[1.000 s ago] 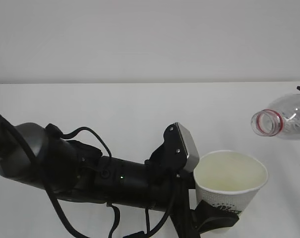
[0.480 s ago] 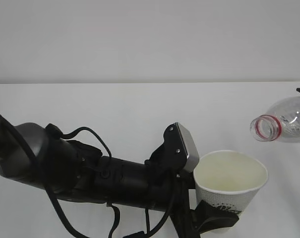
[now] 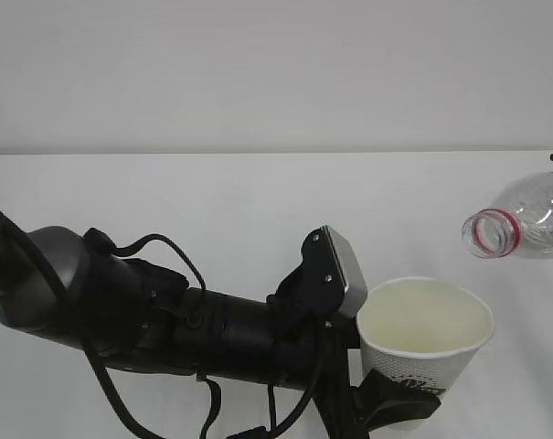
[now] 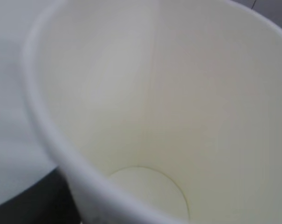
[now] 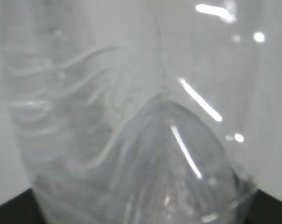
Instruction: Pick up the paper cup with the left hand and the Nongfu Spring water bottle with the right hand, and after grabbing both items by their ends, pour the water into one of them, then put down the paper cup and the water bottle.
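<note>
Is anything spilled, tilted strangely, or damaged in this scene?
No spill shows. The paper cup stands upright in the left hand's jaws, and its inside looks dry. The Nongfu Spring water bottle lies nearly sideways above the cup's right side, uncapped, with no stream visible.

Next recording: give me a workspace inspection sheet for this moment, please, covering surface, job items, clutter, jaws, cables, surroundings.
Surface: white table, bare where visible.
Paper cup: upright, held low on its side by the left gripper; inside looks dry in the left wrist view.
Water bottle: tipped about level, uncapped mouth facing left, above and right of the cup rim; no stream seen.
Clutter: nothing seen.
Jaws: left closed around the cup; right gripper partly visible at the right edge of the exterior view, its wrist view filled by the bottle.
Cables: black cables looped along the left arm.
Surroundings: plain pale wall.
</note>
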`<state>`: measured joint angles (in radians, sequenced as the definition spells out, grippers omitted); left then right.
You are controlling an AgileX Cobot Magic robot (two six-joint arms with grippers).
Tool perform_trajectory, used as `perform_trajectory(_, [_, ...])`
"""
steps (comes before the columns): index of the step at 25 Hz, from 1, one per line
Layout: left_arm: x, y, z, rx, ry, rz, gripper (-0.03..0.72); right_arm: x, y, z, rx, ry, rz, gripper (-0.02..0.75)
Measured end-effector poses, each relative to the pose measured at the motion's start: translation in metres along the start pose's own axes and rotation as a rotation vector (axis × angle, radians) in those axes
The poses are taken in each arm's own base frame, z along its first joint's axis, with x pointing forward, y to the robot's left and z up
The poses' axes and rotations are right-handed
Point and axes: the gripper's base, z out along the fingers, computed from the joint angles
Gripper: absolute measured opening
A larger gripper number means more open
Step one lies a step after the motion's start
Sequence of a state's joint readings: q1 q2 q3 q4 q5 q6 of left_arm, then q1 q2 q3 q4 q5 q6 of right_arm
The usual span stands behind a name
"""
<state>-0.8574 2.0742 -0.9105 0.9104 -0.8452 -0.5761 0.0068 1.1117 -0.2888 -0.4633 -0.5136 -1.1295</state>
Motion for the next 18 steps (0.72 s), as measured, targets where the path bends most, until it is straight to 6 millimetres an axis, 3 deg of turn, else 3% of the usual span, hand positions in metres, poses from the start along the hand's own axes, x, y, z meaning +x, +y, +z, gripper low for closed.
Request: perform_trajectory(18, [-0.0015, -0.0009, 0.0, 0.01, -0.016, -0.001, 0.519, 0.001, -0.0039, -0.0001, 0.043, 0.012, -0.031, 0.469])
